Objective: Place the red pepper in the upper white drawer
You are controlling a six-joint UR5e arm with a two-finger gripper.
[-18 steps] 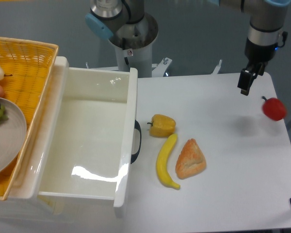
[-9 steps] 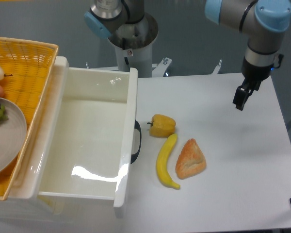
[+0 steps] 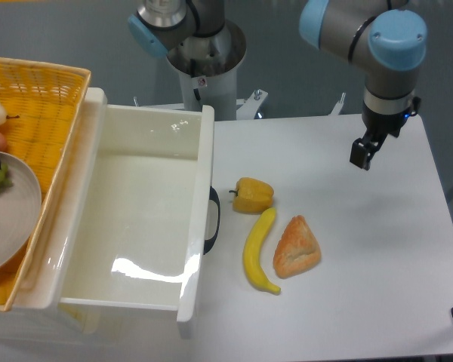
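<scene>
The red pepper is out of view. The upper white drawer [image 3: 198,234] stands pulled open at the left, its inside bare and its dark curved handle [image 3: 214,219] facing the table. My gripper [image 3: 361,155] hangs over the right back part of the table, far right of the drawer. Its dark fingers show as one block with no gap between them and nothing in them.
A yellow pepper [image 3: 253,195], a banana [image 3: 258,250] and an orange-brown triangular pastry [image 3: 296,247] lie just right of the drawer front. A yellow woven basket [image 3: 41,94] with a plate [image 3: 19,207] sits at the far left. The arm's base [image 3: 205,64] stands behind.
The red pepper was in the air at the table's right edge one second ago and vanished from view by half a second ago. My gripper has moved left and slightly forward.
</scene>
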